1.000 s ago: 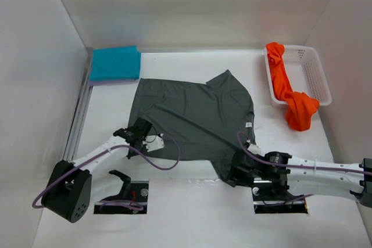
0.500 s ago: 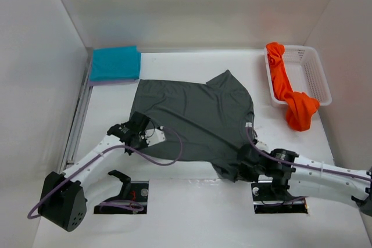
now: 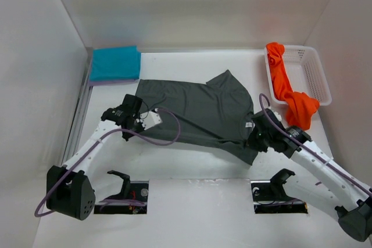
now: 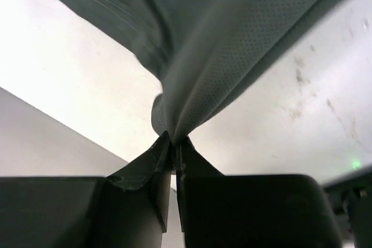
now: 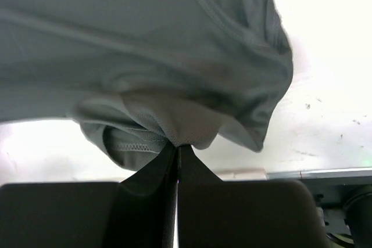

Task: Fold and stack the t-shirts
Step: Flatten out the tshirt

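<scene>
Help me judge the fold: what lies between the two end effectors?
The dark grey shirt, pinched by the left end effector and the right end effector, spans the gap; the top view shows it.

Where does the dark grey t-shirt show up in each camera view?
Top external: dark grey t-shirt mid-table, between left gripper and right gripper.
Left wrist: fills the top, pinched at bottom centre.
Right wrist: fills the top, bunched at bottom centre.
Shared landmark: white table beneath the shirt.
</scene>
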You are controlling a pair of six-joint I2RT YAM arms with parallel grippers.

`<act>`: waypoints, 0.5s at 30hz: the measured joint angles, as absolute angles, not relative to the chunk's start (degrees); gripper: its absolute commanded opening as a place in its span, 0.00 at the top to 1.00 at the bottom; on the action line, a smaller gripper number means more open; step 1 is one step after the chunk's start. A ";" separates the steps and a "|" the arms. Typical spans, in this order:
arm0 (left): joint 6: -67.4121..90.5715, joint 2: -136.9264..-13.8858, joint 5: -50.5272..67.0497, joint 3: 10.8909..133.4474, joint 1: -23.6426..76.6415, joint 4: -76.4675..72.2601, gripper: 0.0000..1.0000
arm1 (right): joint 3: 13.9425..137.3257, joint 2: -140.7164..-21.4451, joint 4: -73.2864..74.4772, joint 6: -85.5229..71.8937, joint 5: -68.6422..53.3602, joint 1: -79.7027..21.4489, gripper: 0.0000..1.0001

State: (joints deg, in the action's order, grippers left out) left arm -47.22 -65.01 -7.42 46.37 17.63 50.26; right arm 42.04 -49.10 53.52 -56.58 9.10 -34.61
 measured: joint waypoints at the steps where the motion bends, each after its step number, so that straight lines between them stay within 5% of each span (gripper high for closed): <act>1: -47.48 -64.93 -7.44 46.35 17.61 51.44 1.00 | 42.11 -48.93 53.56 -55.92 8.84 -34.63 1.00; 11: -47.53 -51.29 -6.20 40.80 22.94 71.40 1.00 | 36.34 -39.18 62.57 -74.02 3.68 -65.93 1.00; 15: -47.62 -53.65 -5.08 42.57 23.31 74.96 0.98 | 35.73 -41.67 64.14 -78.56 2.09 -70.65 1.00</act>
